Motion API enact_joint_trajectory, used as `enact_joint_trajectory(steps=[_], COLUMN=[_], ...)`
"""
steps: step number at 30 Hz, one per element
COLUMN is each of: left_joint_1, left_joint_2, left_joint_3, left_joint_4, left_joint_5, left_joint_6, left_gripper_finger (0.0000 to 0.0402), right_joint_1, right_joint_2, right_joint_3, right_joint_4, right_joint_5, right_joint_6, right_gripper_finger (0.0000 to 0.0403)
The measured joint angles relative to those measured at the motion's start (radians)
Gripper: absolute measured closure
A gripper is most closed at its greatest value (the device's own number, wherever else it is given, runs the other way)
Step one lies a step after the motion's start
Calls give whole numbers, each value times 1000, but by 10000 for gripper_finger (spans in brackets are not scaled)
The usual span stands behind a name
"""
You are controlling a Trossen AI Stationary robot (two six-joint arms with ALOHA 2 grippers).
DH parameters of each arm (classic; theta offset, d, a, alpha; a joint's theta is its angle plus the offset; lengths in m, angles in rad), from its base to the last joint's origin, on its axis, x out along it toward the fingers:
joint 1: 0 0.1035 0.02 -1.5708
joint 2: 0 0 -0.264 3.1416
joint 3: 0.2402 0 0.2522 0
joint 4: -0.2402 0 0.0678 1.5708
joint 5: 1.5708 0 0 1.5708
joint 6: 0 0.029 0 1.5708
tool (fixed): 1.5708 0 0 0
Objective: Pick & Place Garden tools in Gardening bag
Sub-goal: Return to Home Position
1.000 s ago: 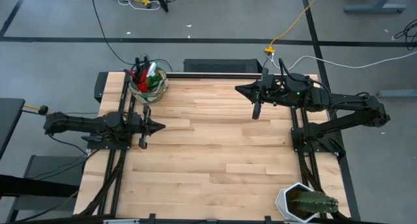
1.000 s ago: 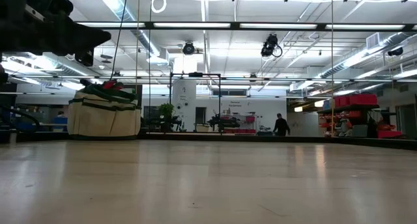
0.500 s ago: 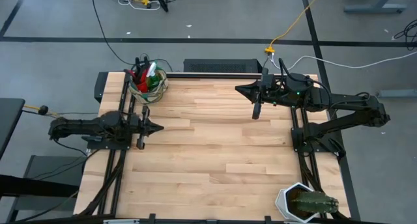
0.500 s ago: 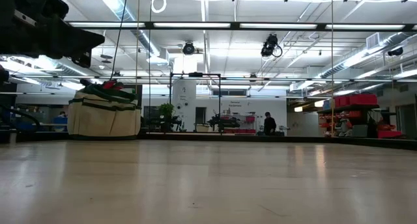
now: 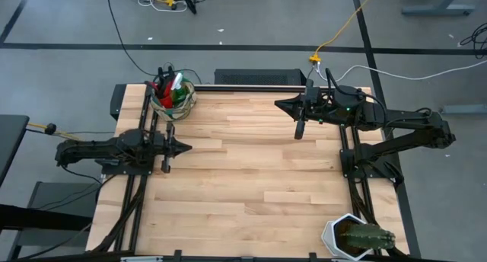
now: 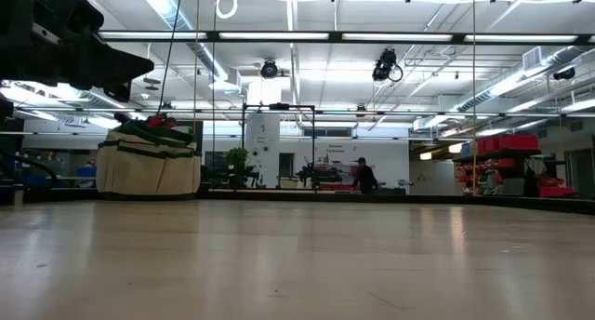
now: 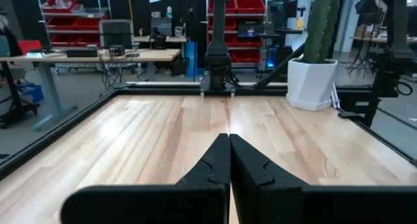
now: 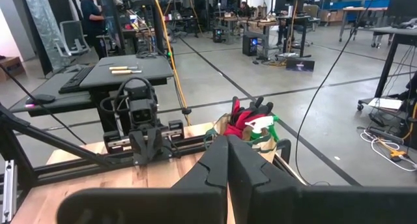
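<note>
bag (image 5: pixel 173 95): upright at far-left corner of desk (image 5: pixel 251 178); glove (image 5: pixel 163 88) + spray bottle (image 5: pixel 180 85) poke out the top.
which way: bag sits just past L tool (image 5: pixel 187 148), toward the far edge. R tool (image 5: pixel 278 104) is well apart, across the desk. L arm is nearer.
L tool: clenched, holds nothing, lies flat, points across the desk.
R tool: clenched, holds nothing, points toward the bag's side.
pot (image 5: pixel 356 236): near-right corner, not part of the job.
next, prob.: nothing left to grab; arms only need to go to rest.

The gardening bag (image 6: pixel 149 168) hides its tools (image 5: pixel 172 91) but for a red glove and a white-and-green spray bottle. The high view's lower edge crops the cactus pot (image 5: pixel 332 233).
</note>
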Motion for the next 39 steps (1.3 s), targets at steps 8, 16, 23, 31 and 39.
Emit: enact_joint_trajectory(steps=[8,16,23,31,39], left_joint_1=[0,0,0,0,0], left_joint_2=[2,2,2,2,2], left_joint_3=[-2,-2,-2,-2,-2], left_joint_4=[22,39,45,48,48], left_joint_5=[-8,-11,-11,-11,-11], left_joint_6=[-3,-3,-4,-4,-4], left_gripper_finger=[399,399,399,399,399], right_joint_1=[0,0,0,0,0], right_joint_2=[0,0,0,0,0], right_joint_3=[0,0,0,0,0], right_joint_4=[3,4,3,4,4], right_joint_5=[0,0,0,0,0], right_joint_6=[1,1,3,3,0], right_gripper_finger=[399,399,399,399,399])
